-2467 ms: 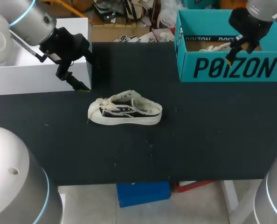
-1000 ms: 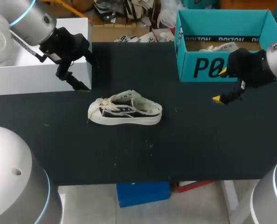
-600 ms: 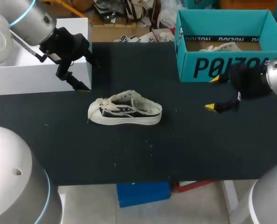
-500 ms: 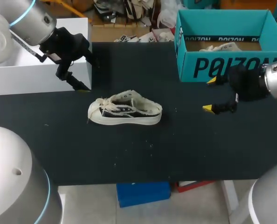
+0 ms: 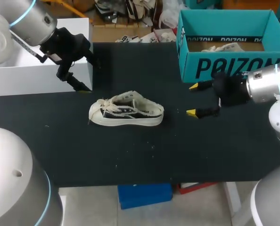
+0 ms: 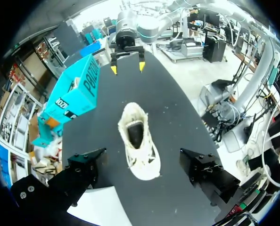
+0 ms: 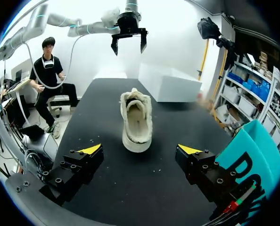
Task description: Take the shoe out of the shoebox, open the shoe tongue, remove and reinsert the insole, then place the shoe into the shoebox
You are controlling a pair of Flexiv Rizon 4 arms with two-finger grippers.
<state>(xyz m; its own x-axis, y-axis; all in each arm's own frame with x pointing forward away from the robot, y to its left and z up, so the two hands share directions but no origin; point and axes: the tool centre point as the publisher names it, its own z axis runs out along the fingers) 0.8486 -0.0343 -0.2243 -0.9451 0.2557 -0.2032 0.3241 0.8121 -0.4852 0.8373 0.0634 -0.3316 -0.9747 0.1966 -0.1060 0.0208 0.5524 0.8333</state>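
Observation:
A cream and black canvas shoe [image 5: 126,112] lies on its sole on the black table [image 5: 144,160], toe to the left, loose laces over the tongue. My right gripper [image 5: 192,100] hangs open just right of its heel, pointing at it, with a gap between. In the right wrist view the shoe [image 7: 136,117] lies ahead of the open gripper [image 7: 141,149], heel nearest. My left gripper [image 5: 83,73] is open behind and left of the shoe, by the white box. In the left wrist view the shoe [image 6: 137,141] lies beneath the open gripper [image 6: 142,153]. The teal shoebox [image 5: 229,66] stands at the back right.
A white box [image 5: 36,70] stands at the back left, close to my left gripper. Another pale shoe [image 5: 220,47] lies inside the teal shoebox. In front of the shoe the black table is bare to its near edge.
My right arm has come down from above the teal shoebox and moved left, and its open gripper now faces the shoe's heel. Left arm and shoe have not moved.

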